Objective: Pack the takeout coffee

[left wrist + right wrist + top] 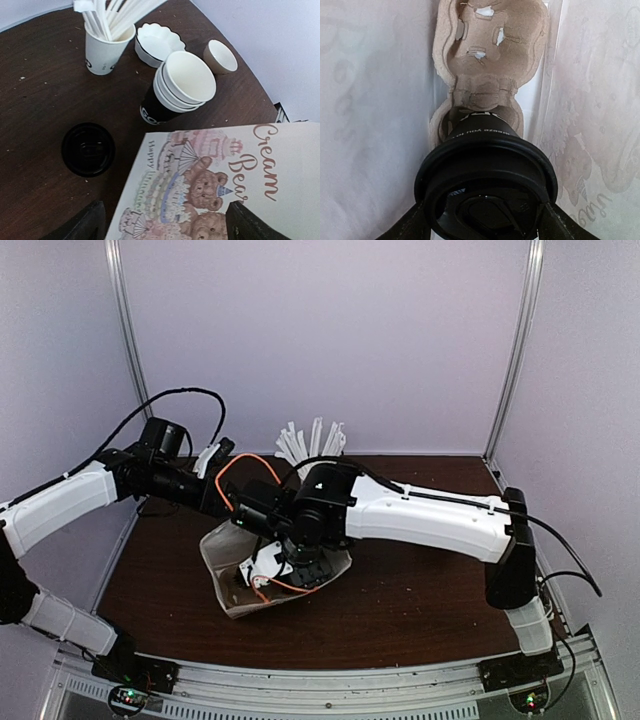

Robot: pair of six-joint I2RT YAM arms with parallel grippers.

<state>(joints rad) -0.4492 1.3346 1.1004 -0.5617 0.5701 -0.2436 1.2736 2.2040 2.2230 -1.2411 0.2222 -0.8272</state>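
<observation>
- Left arm [60, 505], white and black: comes in from the left edge and ends at the rear-left rim of the bag.
- Left gripper [162, 222]: fingers spread wide, nothing clamped. The bag's printed side shows between them; can't tell if either finger touches it.
- Dark brown wooden table [35, 100], left wrist view:
  - black round plastic lid [88, 149], top up, just left of the bag; can't tell if there's a cup under it
  - white paper cup full of white sticks [102, 47]
  - white scalloped bowl [157, 42], just beside it
  - stack of white paper cups [185, 82], nested in a black lettered cup, near the bag's corner
  - small cream bowl [220, 56], rightmost
- White paper bag printed with teddy bears and "Cream Bear" [215, 170]: mid-table, mouth open.
- Beige moulded pulp cup carrier [490, 50]: inside the bag; far cell has no cup in it.
- Black paper takeout coffee cup [485, 170], white lettering, black plastic lid: inside the bag, base in the carrier's near cell.
- Right gripper [485, 225]: closed on the black paper takeout coffee cup, one finger against each side of the lid.
- Right arm [430, 515]: comes in from the right, wrist down in the bag mouth.
</observation>
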